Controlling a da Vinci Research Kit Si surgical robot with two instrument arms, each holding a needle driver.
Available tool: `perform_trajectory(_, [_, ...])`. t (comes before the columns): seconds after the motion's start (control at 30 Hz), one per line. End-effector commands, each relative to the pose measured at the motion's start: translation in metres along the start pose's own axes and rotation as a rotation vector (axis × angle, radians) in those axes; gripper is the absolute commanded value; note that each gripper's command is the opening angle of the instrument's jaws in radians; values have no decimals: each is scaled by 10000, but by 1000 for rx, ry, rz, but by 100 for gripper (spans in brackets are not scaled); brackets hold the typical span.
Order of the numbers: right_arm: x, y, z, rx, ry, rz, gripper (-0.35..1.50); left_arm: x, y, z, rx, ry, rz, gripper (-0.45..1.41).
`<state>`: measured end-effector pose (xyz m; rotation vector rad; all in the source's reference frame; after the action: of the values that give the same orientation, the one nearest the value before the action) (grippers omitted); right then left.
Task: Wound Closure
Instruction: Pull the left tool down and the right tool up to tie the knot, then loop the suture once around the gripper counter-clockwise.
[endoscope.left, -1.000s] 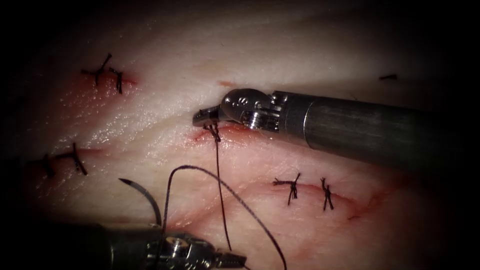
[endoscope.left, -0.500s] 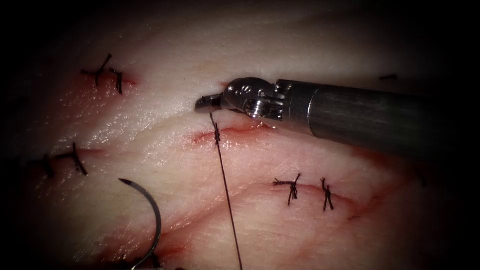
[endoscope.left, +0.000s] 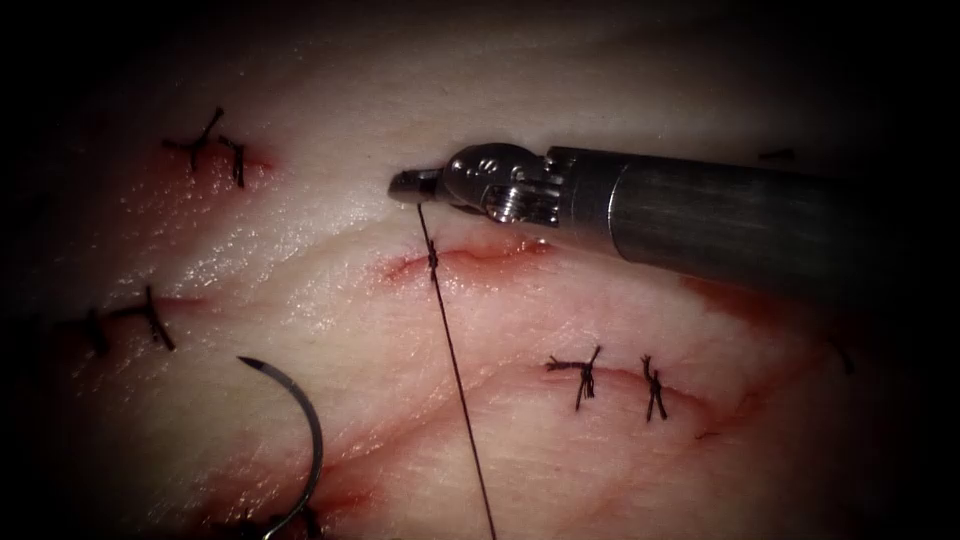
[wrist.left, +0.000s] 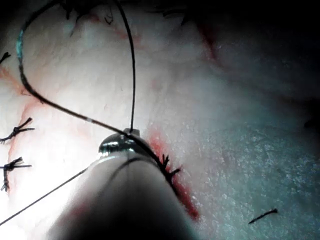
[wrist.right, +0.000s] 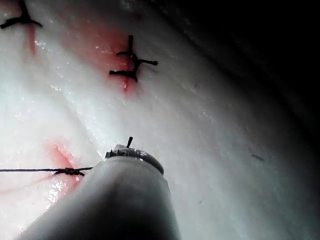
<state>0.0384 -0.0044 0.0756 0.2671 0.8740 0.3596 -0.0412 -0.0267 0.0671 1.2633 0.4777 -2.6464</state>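
Endoscope view showed, nearest the lens, the curved needle (endoscope.left: 300, 420) lying on the tissue (endoscope.left: 330, 250), left of the thread and outside the tissue, its point free and aimed up-left; its other end ran off the near edge, and whether anything held it there could not be told. The left tool (wrist.left: 120, 145) appeared in its wrist view with thread crossing at its tip; whether its jaws were apart or together could not be told.

Farther in, the thread (endoscope.left: 455, 370) ran taut from the near edge up to a knot (endoscope.left: 432, 262) sitting on the open cut (endoscope.left: 465, 258), then on to the right tool (endoscope.left: 412, 186), whose jaws were clamped on the short strand just beyond the cut.

About six finished stitches lay around: two right (endoscope.left: 585, 375) of the thread, four to the left (endoscope.left: 215, 148). By the look of it, this cut's knot was laid, with thread ends untrimmed and red fluid (endoscope.left: 335, 495) pooled near the needle.
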Motion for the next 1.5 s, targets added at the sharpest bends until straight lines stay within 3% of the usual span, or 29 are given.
perform_trajectory(0.03, [10,9,4,-10,7,6,-35,0,-3,7,-2,3,2,-45])
perform_trajectory(0.27, [8,10,4,-21,13,12,-35,2,-5,4,-10,9,5,-45])
perform_trajectory(0.4, [7,-2,5,14,40,11,-35,10,-19,-14,48,35,5,-45])
perform_trajectory(0.43, [7,-3,3,19,52,13,-16,12,-24,-20,63,41,12,-45])
perform_trajectory(0.47, [7,-3,3,19,52,13,-16,12,-24,-20,63,41,12,-45])
perform_trajectory(0.5, [9,-4,-3,4,79,22,39,15,-35,-37,96,58,21,-45])
perform_trajectory(0.53, [11,-3,-6,-9,91,27,62,16,-41,-45,111,64,26,-45])
perform_trajectory(0.57, [11,-3,-6,-9,91,27,62,16,-41,-45,111,64,26,-45])
perform_trajectory(0.63, [14,0,-13,-34,119,43,106,19,-54,-66,143,84,23,-45])
perform_trajectory(0.77, [21,12,-33,-75,192,102,128,23,-80,-106,199,134,14,-45])
perform_trajectory(0.93, [29,28,-55,-161,219,89,148,27,-118,-156,245,198,5,-45])
perform_trajectory(1.03, [27,24,-58,-144,236,75,140,26,-130,-167,257,222,-1,-45])
perform_trajectory(1.07, [20,9,-60,-22,257,49,57,22,-151,-186,271,264,-15,-45])
perform_trajectory(1.13, [17,-4,-56,78,264,56,-35,20,-165,-197,277,298,-24,-45])
perform_trajectory(1.27, [14,-20,-47,133,288,119,-35,17,-183,-210,284,359,-40,-45])
perform_trajectory(1.3, [13,-27,-41,171,302,98,-35,14,-193,-217,278,412,-43,-45])
perform_trajectory(1.5, [11,-42,-27,227,314,5,-35,6,-212,-223,262,501,-30,-45])
